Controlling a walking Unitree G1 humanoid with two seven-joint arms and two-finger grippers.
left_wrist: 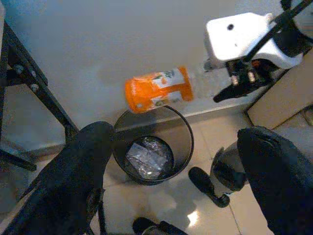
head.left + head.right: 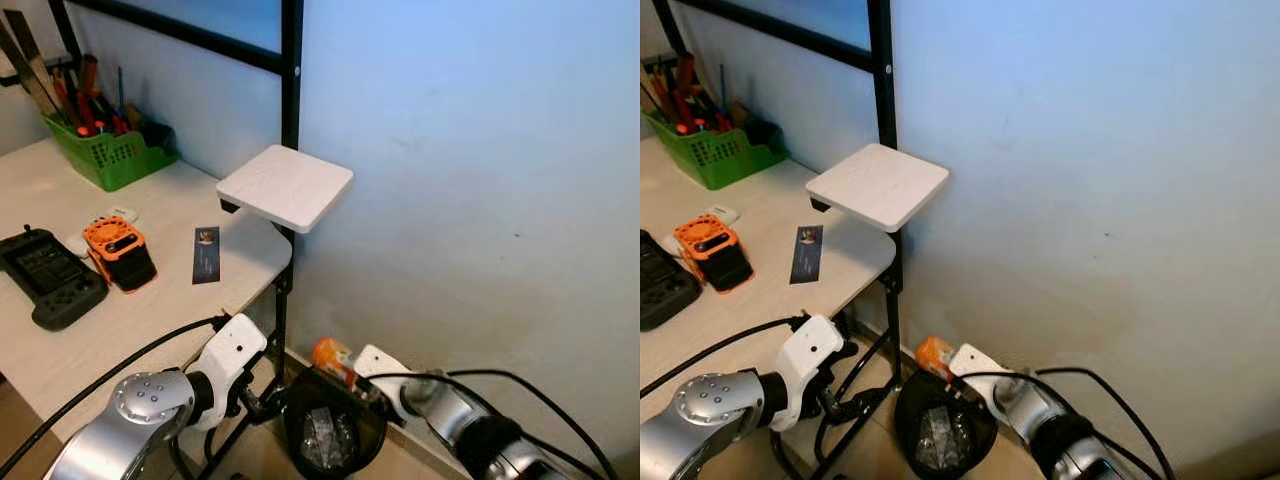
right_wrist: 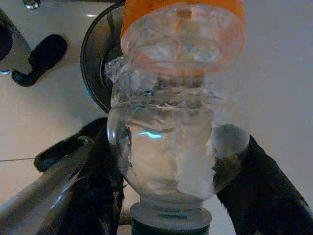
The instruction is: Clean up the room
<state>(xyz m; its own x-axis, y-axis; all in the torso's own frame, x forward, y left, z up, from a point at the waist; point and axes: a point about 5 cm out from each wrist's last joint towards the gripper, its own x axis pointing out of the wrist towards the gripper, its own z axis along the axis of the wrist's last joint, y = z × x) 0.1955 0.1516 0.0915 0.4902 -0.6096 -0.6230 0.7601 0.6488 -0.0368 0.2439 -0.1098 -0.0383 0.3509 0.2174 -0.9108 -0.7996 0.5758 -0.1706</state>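
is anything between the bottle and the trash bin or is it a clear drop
Nothing visible blocks it. The right gripper holds the bottle on its side just above the far rim of the trash bin, whose mouth is open with only crumpled plastic at the bottom. The left gripper hovers open, nearer the camera.

The bin (image 1: 182, 147) mouth stands open, with only crumpled wrap (image 1: 146, 157) low inside. The bottle (image 1: 159, 89), clamped in the right tool (image 1: 234, 88), lies level across the bin's far rim and blocks entry from the wall (image 2: 480, 180) side. The left tool (image 1: 181, 171) hovers spread off to the bin's tabletop side. The black frame leg (image 2: 281, 310) stands just beside the bin on its tabletop (image 2: 60, 350) side. Bare floor (image 1: 161, 205) lies nearer the robot.
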